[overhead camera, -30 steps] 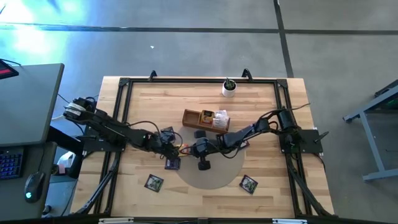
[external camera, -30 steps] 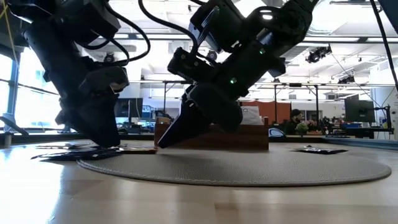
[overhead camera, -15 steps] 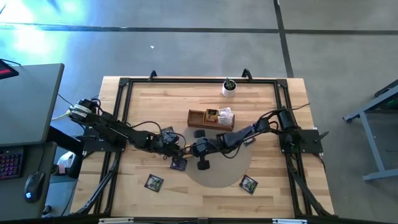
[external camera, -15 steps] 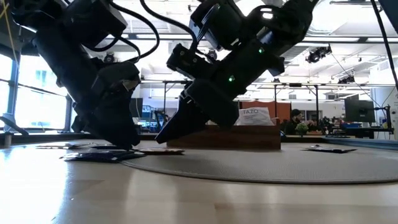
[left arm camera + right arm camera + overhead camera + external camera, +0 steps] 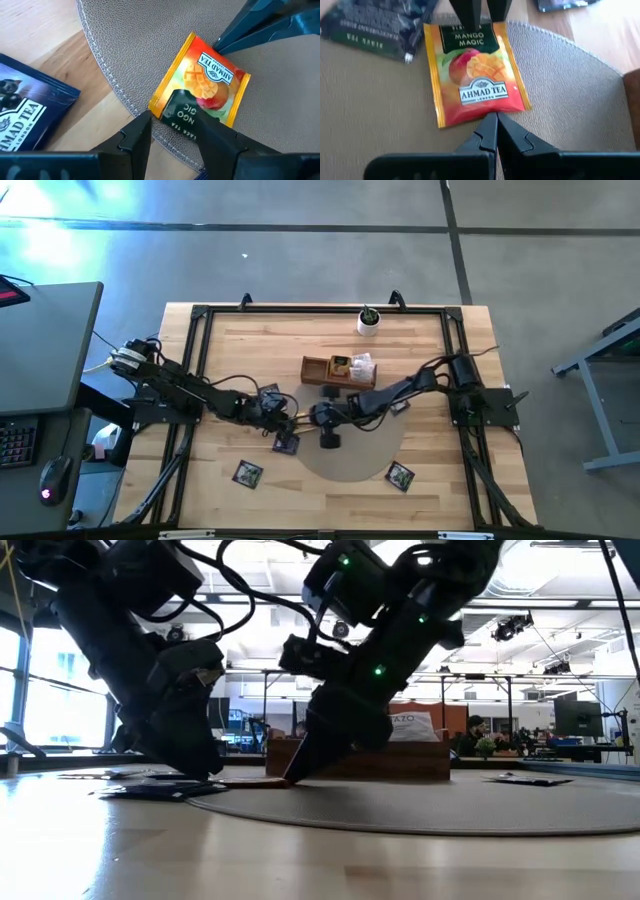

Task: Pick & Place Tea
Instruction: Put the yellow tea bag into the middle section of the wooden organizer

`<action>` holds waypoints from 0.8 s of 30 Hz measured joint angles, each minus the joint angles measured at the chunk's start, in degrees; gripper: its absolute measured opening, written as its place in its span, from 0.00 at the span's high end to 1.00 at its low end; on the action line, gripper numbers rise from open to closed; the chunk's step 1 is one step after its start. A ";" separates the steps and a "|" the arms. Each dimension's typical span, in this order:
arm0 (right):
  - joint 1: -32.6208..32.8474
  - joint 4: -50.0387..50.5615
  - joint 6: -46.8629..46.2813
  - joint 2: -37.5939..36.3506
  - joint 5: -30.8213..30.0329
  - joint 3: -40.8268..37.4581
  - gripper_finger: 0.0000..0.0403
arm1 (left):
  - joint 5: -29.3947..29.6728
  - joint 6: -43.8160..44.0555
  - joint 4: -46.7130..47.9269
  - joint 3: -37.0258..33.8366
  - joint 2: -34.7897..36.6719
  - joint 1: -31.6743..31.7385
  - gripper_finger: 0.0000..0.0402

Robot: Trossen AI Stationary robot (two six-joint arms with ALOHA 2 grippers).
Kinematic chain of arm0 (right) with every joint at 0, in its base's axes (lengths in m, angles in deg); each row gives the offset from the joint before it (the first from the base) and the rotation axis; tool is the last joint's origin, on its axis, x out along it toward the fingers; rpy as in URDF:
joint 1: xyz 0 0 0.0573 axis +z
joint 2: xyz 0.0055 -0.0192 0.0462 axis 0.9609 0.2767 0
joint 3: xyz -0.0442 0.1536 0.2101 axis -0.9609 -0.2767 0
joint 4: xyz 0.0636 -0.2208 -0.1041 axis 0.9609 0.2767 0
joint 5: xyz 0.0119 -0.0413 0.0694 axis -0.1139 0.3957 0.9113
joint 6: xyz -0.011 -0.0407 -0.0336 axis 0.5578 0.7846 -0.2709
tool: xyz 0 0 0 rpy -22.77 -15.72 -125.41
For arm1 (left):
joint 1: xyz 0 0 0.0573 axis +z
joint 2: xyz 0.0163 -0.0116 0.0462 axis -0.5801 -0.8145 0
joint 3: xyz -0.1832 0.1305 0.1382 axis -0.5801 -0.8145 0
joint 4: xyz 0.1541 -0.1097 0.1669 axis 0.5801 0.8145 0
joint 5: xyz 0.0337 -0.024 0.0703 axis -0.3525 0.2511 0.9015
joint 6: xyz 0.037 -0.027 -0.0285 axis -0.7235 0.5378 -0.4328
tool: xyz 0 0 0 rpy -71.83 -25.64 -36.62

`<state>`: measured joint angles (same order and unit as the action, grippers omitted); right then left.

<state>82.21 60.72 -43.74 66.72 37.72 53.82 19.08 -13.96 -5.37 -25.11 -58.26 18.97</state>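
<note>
An orange tea sachet (image 5: 200, 85) lies flat on the left rim of the round grey mat (image 5: 360, 450). My left gripper (image 5: 175, 135) comes from the table's left. It is open, its fingertips on either side of the sachet's dark-green end (image 5: 470, 37). My right gripper (image 5: 492, 122) comes from the right. It is shut, its tip at the sachet's opposite, red end. The low view shows the right gripper's tip (image 5: 296, 778) down at the mat, next to the sachet (image 5: 262, 781). My right gripper's shut fingertips (image 5: 225, 40) meet the edge of the sachet's red end (image 5: 490, 113), slanting down from the table's right. The sachet lies flat on the mat. My left gripper's fingers (image 5: 137, 132) overlap the green end in its wrist view; whether they touch it I cannot tell.
A dark blue sachet (image 5: 30, 115) lies on the wood beside the mat, close to my left gripper. More dark sachets lie near the front (image 5: 247, 472) (image 5: 400, 476). A wooden box (image 5: 340, 370) holding sachets stands behind the mat, and a white cup with a plant (image 5: 368, 322) stands at the far edge.
My left gripper has tipped over and edged toward the table's right. My right gripper has tipped steeper, its tip now down at the mat. The wooden box has slid a little to the right and turned square. The dark sachet by my left gripper has also shifted right.
</note>
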 joint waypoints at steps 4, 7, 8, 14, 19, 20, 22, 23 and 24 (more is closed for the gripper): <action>-0.06 -3.38 -0.39 0.64 1.93 -0.02 1.00 | 0.53 0.04 -0.41 -0.03 -0.02 -0.02 0.62; -0.07 -4.36 -0.39 0.73 2.60 -0.07 1.00 | 0.55 0.09 -0.79 -0.04 -0.04 -0.02 0.62; -0.04 -4.37 -0.39 0.75 2.59 -0.07 1.00 | 0.50 0.11 -0.83 -0.04 -0.04 -0.02 0.62; -0.02 -4.30 -0.39 0.77 2.69 -0.07 1.00 | 0.53 0.09 -1.03 -0.04 -0.09 -0.02 0.64; -0.02 -4.11 -0.39 0.77 2.66 -0.07 1.00 | 0.31 0.05 -0.62 -0.04 -0.11 0.00 0.75; -0.01 -4.06 -0.41 0.77 2.69 -0.07 1.00 | 0.35 0.03 -0.40 -0.04 -0.11 0.00 0.79; 0.02 -4.03 -0.39 0.77 2.67 -0.07 1.00 | 0.74 0.02 0.31 -0.04 -0.11 0.00 0.85; 0.02 -3.99 -0.39 0.77 2.67 -0.07 1.00 | 0.93 0.00 0.68 -0.04 -0.11 0.00 0.89; 0.02 -3.96 -0.40 0.77 2.67 -0.07 1.00 | 1.20 -0.05 0.91 -0.04 -0.11 0.00 0.92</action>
<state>82.23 56.76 -44.13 67.49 40.39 53.76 20.28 -14.01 -4.46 -25.16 -58.37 18.97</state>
